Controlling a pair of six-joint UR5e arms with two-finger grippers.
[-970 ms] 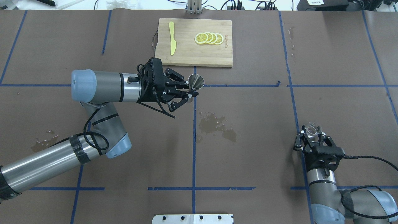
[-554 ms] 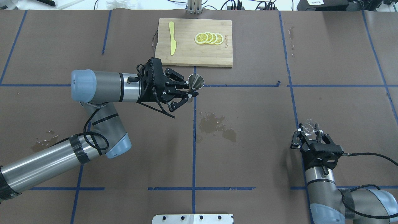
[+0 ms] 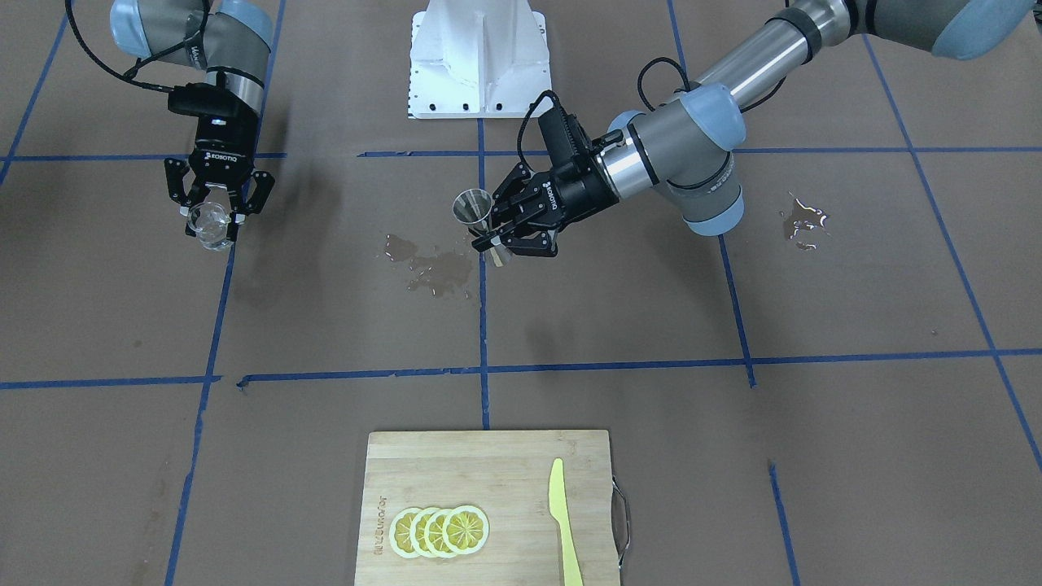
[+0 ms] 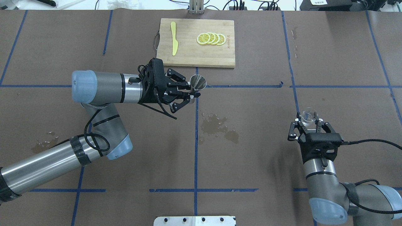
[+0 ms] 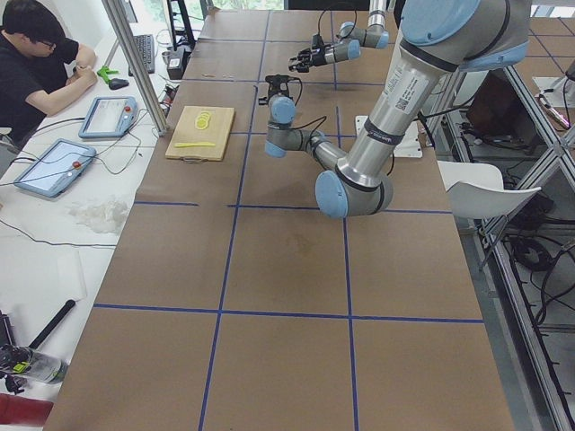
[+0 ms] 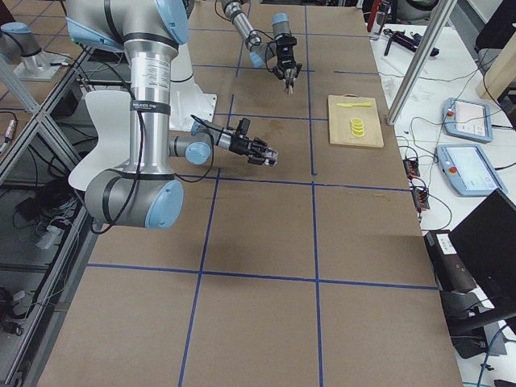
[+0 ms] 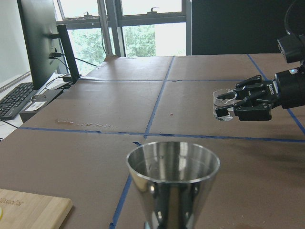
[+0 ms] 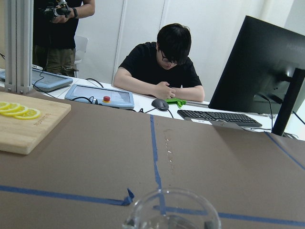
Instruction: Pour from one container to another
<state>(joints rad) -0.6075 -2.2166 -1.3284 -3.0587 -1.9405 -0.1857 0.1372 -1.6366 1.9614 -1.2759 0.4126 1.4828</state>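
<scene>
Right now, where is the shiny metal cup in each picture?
Front-facing: metal cup at centre, upper half.
Overhead: metal cup centre, below the cutting board.
Exterior left: too small to tell.
Exterior right: too small to tell.
Left wrist: metal cup bottom centre.
Right wrist: not in it.
Landmark: cutting board.

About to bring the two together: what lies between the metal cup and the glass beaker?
Nothing stands there. The left wrist view shows only taped table between metal cup and glass beaker; overhead, a wet patch lies near that stretch.
</scene>
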